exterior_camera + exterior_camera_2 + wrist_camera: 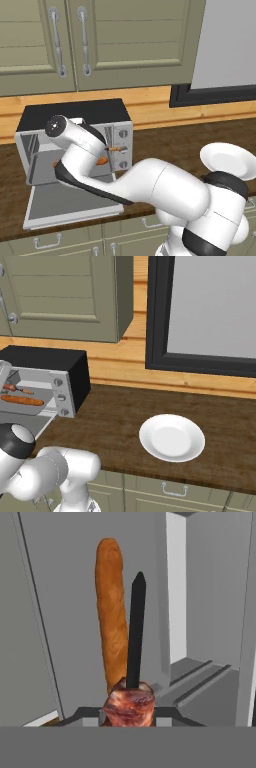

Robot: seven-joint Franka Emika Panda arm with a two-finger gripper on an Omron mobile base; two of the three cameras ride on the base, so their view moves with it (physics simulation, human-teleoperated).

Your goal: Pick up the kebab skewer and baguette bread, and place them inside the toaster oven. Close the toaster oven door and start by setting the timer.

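gripper (129, 716) pinched shut on the kebab skewer (135, 657) | inside the toaster oven (75, 142), baguette (111, 612) just beside | risk: dropping it askew knocks the loaf, or it pokes out over the open door (65, 202)

Arm (150, 185) outstretched, claw concealed.

Glossy plate (172, 438), dark wood counter (115, 416)

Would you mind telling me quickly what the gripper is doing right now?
Gripper: closed on the kebab skewer, its meat chunk pinched between the fingertips, inside the toaster oven.
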